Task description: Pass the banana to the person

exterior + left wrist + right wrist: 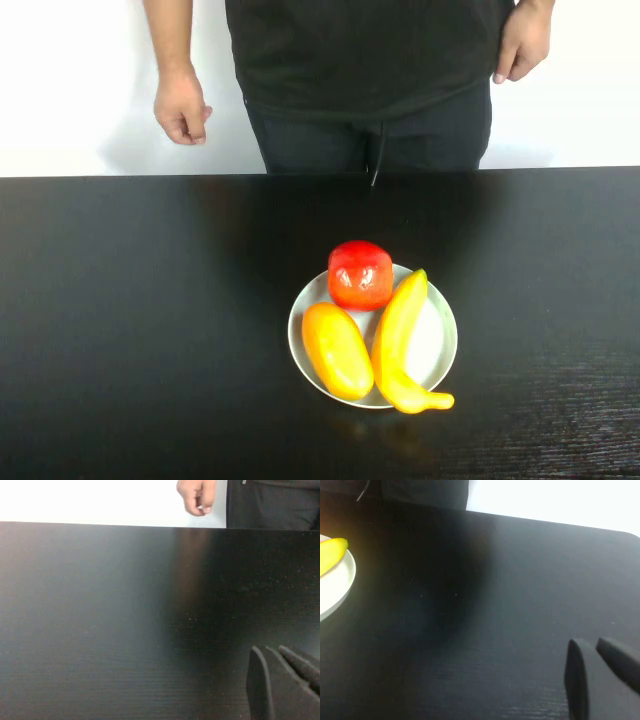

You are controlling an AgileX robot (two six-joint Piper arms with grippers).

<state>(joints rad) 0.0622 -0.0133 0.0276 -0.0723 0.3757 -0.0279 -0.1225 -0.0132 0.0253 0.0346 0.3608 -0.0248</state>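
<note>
The banana (398, 340) is long, yellow and curved, and lies on the right side of a white plate (441, 345) in the middle of the black table, stem end toward me. Its tip also shows in the right wrist view (331, 555). The person (360, 70), in a black t-shirt, stands behind the far table edge with both hands hanging down. My left gripper (270, 650) is shut and empty over bare table on the left. My right gripper (589, 642) is shut and empty, right of the plate (340, 587). Neither gripper shows in the high view.
A red fruit (360, 273) and a shorter orange-yellow oval fruit (337, 350) share the plate, to the left of the banana. The person's hand (180, 105) hangs beyond the far left edge and also shows in the left wrist view (197, 497).
</note>
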